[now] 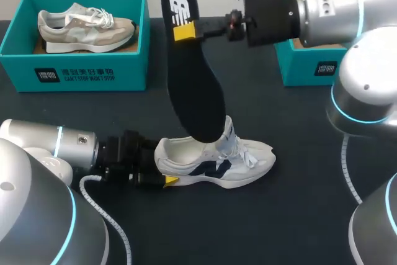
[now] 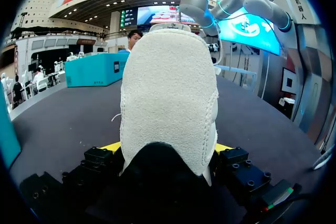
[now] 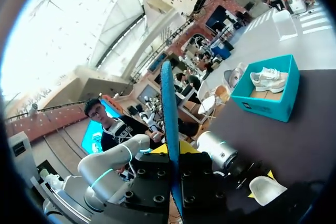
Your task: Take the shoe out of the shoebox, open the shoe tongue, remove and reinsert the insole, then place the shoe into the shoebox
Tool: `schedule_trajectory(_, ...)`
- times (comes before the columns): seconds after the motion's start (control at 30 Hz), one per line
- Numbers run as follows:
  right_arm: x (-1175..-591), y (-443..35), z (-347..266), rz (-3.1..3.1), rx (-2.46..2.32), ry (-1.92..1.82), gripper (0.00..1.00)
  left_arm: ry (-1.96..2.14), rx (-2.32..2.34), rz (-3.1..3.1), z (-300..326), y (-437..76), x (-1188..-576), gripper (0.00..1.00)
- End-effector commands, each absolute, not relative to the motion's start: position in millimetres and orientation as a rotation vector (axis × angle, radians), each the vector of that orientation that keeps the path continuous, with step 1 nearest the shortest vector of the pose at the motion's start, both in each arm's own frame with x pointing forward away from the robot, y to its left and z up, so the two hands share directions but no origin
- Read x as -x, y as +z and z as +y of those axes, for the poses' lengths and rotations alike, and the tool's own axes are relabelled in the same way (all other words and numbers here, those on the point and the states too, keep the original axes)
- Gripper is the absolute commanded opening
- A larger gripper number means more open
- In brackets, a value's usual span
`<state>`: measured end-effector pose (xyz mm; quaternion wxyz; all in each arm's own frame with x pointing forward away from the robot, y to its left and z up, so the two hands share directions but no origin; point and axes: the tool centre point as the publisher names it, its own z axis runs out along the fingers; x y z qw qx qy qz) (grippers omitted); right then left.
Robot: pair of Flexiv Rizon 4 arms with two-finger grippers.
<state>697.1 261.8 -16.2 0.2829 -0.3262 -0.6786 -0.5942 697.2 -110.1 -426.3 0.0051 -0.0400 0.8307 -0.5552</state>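
One white shoe (image 1: 248, 159), heel clamped by left gripper (image 1: 164, 169), right gripper (image 1: 180, 29) pinching insole (image 1: 195, 97), tip seemingly inside shoe

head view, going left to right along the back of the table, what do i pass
teal shoebox with a beige shoe inside → black insole held up above the table → second teal shoebox, only partly in view
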Motion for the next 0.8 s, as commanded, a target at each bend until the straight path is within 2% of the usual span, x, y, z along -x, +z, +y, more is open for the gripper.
schedule_trajectory(0.03,-674.0,-7.8,251.5,-1.807,0.889,-1.613,0.0,-1.736,0.126,2.603,-111.3,-432.8,-697.5,0.0)
schedule_trajectory(0.8,-607.2,5.6,240.4,-1.714,0.909,-1.597,0.0,-1.736,0.126,2.603,-111.3,-432.8,-697.5,0.0)
